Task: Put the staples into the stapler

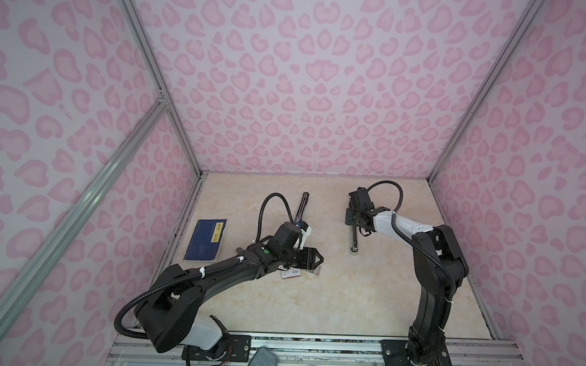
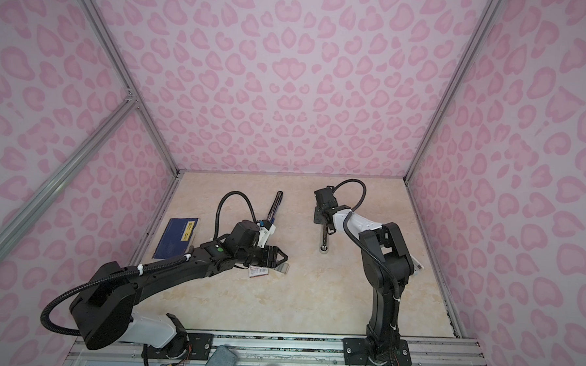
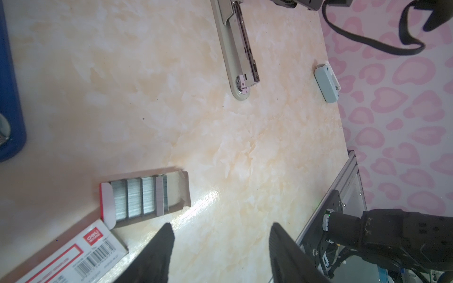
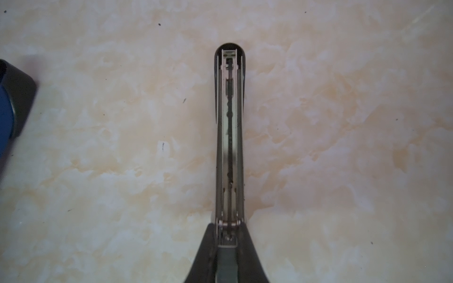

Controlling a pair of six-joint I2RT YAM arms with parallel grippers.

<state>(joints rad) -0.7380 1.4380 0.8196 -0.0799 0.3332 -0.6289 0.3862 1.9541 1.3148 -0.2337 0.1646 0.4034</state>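
— How many pieces are on the worktop (image 1: 313, 310)?
— One stapler (image 4: 229, 134), lying opened, with the right end effector (image 4: 228, 230) clamped on its hinge end. One tray (image 3: 182, 193) of staples (image 3: 133, 198), three flat blocks plus a tilted strip, beside one white-and-red sleeve (image 3: 73, 254). One blue booklet (image 1: 206, 239) at the left edge.
— And the left end effector (image 3: 220, 227)?
— Jaws apart, empty, hovering near the tray. Bare worktop lies between tray and stapler, and toward the front rail (image 1: 312, 341).

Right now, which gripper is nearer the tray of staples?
Left. The left gripper hangs open close beside the tray of staples; the right gripper is farther across the table, shut on the stapler.
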